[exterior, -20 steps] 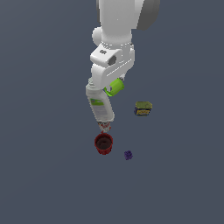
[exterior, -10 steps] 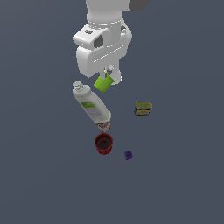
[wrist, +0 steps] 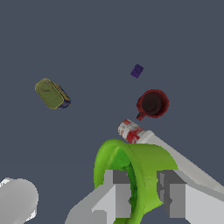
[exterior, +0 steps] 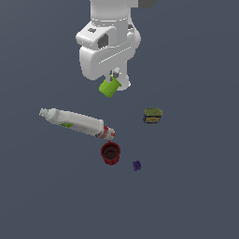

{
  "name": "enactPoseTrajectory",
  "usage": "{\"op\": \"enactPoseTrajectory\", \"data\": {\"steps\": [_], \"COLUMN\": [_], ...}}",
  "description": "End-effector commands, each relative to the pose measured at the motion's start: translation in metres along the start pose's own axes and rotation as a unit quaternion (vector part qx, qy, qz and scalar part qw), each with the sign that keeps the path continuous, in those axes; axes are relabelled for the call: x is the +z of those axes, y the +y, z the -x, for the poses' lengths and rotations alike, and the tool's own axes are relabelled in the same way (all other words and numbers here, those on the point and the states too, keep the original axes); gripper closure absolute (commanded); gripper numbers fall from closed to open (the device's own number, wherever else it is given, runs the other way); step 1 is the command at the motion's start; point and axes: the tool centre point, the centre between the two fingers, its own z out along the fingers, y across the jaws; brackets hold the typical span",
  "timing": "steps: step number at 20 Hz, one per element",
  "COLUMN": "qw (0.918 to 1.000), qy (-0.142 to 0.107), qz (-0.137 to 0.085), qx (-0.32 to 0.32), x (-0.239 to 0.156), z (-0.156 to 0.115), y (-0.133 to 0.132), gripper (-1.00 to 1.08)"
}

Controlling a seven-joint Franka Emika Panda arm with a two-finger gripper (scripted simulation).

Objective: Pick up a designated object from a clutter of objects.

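Plain slate-blue counter [exterior: 196, 196], unlit and featureless, with the clutter strewn below the arm. Lifted clear of it: the lime-green cup [exterior: 109, 87], hanging tilted under the white hand, well above the surface and apart from everything else.

Pincer [wrist: 144, 192] clamped on the cup's wall, one finger [wrist: 116, 192] on one side of the green rim and the other finger on the far side, as the wrist view shows it. A thin-wall pinch, then, rather than a grip around the whole body.

To finish the lift well: hold the squeeze steady, rise straight and without jerks, and avoid any wrist twist, since a cup held by one wall could probably pivot or slip out. No need to steer around neighbours; nothing close at this height.

Cup itself [wrist: 131, 175]: small, cylindrical, bright lime, plain and unmarked, plastic-looking, open mouth, about as large as the dark red cup [exterior: 110, 153].

Left below: long white bottle [exterior: 77, 122] lying on its side, a small red-and-white can at its base, just beside the dark red cup; olive-yellow can [exterior: 152, 115] off toward the exterior view's right; tiny purple piece [exterior: 136, 165] near the red cup. Same five visible from the wrist, beyond the green rim.
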Motion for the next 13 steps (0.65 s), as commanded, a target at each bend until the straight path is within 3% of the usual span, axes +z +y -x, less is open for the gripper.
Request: {"op": "enactPoseTrajectory", "data": {"steps": [1,13], "qw": [1.0000,1.0000], "qy": [0.000,0.000], "qz": [0.001,0.001], "qx": [0.000,0.000], "x": [-0.004,-0.021], "z": [-0.003,-0.016], "y": [0.001,0.007], "gripper": [1.08,1.08]}}
